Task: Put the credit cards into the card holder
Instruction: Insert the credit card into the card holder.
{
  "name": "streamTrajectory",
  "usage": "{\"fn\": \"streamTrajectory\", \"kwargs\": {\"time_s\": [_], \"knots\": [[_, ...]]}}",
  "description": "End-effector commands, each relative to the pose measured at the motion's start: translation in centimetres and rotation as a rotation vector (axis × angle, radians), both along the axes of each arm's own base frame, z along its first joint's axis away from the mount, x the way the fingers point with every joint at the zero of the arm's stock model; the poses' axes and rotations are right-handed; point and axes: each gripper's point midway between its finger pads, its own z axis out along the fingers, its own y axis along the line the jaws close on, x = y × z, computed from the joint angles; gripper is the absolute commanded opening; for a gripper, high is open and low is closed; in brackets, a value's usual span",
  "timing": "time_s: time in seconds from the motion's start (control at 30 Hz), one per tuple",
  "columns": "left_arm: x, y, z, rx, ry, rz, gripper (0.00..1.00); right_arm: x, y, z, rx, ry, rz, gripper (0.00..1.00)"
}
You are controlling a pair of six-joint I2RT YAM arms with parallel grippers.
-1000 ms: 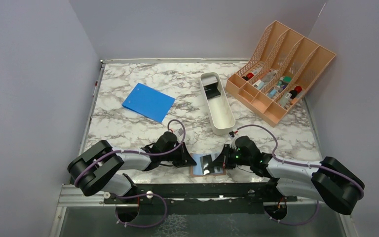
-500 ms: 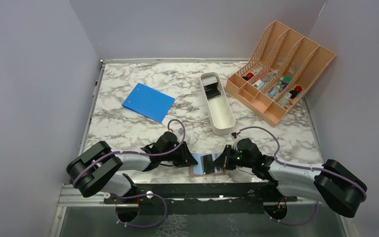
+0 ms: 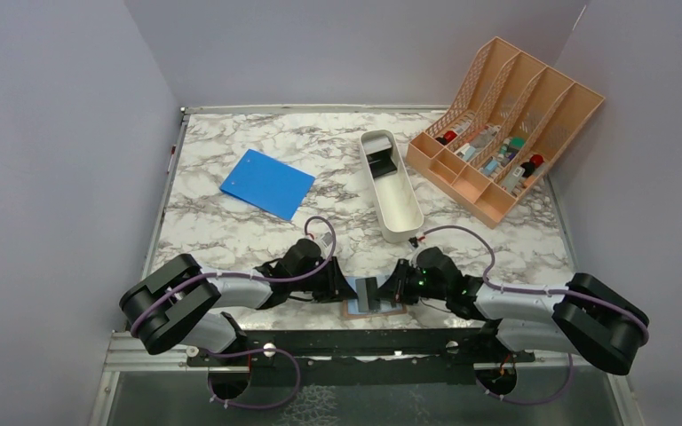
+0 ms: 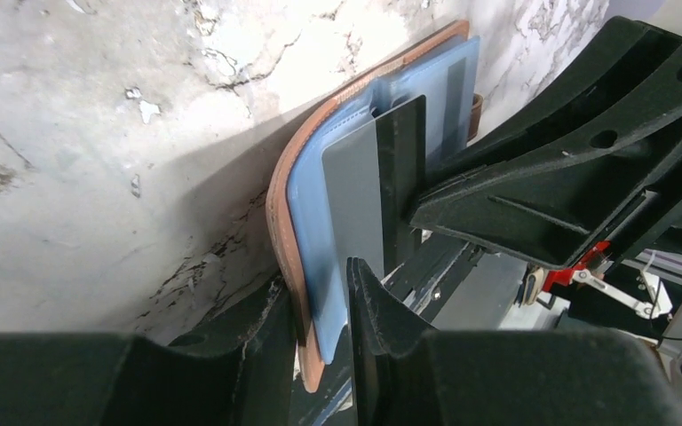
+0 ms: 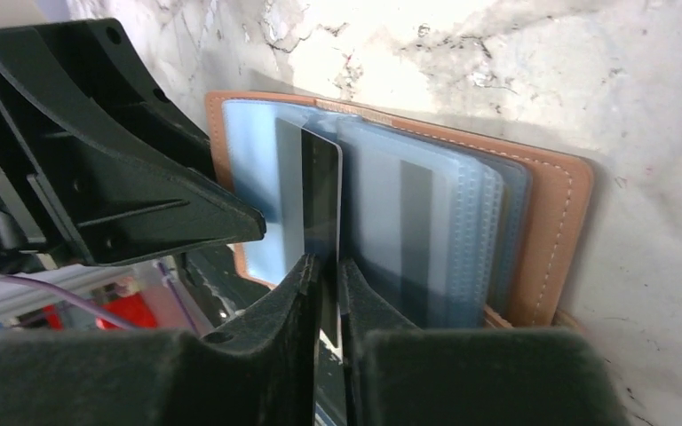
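The brown card holder [image 3: 378, 310] lies open at the table's near edge, pale blue sleeves up. My left gripper [image 3: 348, 288] straddles its left edge. In the left wrist view the cover [image 4: 277, 204] rests against one finger, and a gap separates the sleeve from the other. My right gripper [image 3: 393, 286] reaches in from the right. A thin dark credit card [image 5: 320, 191] slants over the sleeves between its fingers, which are barely parted around it. The same card [image 4: 355, 195] looks grey from the left. Another card [image 5: 416, 222] sits inside a sleeve.
A long white tray [image 3: 406, 216] stands mid-table with a black item at its far end. A blue notebook [image 3: 267, 183] lies to the left, and a peach lattice organiser [image 3: 506, 124] stands at the back right. The black frame rail [image 3: 346, 342] runs just below the holder.
The right gripper has moved slightly left, shifting the card over the holder. The left jaws have widened. The right jaws have parted slightly.
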Motion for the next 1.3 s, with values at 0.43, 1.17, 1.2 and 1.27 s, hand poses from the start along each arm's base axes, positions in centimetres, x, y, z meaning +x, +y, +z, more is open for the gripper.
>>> {"fn": "streamTrajectory", "kwargs": {"time_s": [0.43, 1.17, 1.2, 1.27], "knots": [[0.1, -0.7, 1.0, -0.035, -0.032, -0.002, 0.27, 0.5, -1.6, -0.8, -0.198, -0.045, 0.018, 0.41], [0.1, -1.5, 1.6, -0.064, -0.06, -0.034, 0.21, 0.9, 1.0, 1.0, -0.127, -0.103, 0.105, 0.43], [0.1, -1.6, 1.7, -0.067, -0.062, -0.038, 0.21, 0.8, 1.4, 1.2, -0.109, -0.108, 0.121, 0.43], [0.1, -1.7, 1.7, -0.07, -0.064, -0.042, 0.21, 0.6, 2.3, 1.8, -0.069, -0.123, 0.16, 0.43]]}}
